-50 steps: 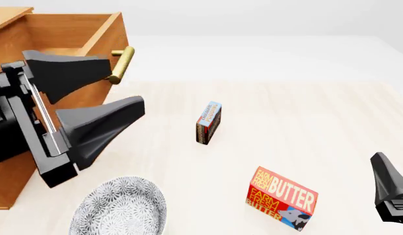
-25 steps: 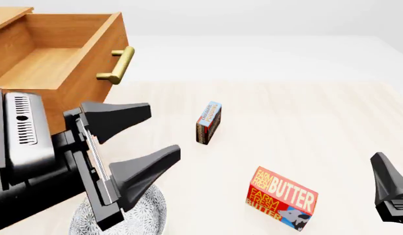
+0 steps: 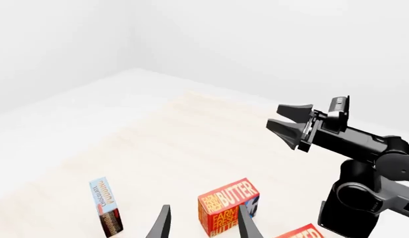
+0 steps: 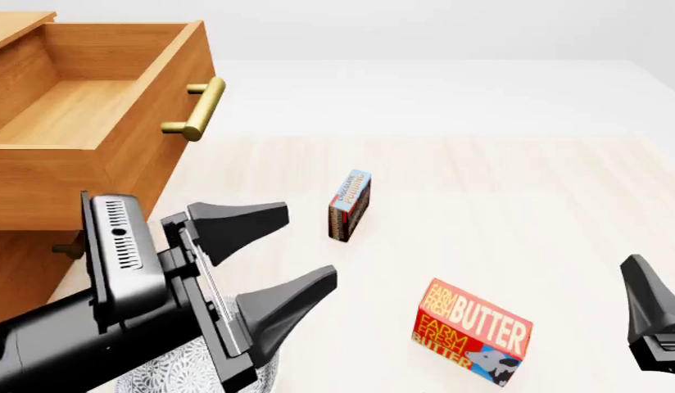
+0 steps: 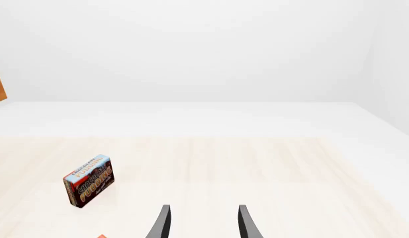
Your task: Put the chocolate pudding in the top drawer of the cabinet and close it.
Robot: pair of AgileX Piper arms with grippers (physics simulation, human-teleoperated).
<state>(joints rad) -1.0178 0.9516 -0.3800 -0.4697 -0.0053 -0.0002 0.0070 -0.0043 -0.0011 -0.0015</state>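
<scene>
— Pale wood table [image 4: 513,188], white walls. Top drawer [image 4: 86,115] of cabinet [image 4: 20,262] pulled out, seen best in front view.
— Pudding box [image 4: 350,205] on edge mid-table, brown face, blue band. Butter box [image 4: 472,332] near.
— Left gripper [image 4: 266,258] spread wide, empty. Right gripper [image 3: 282,125] open too; second butter box [image 3: 301,233] only in left wrist view.
</scene>
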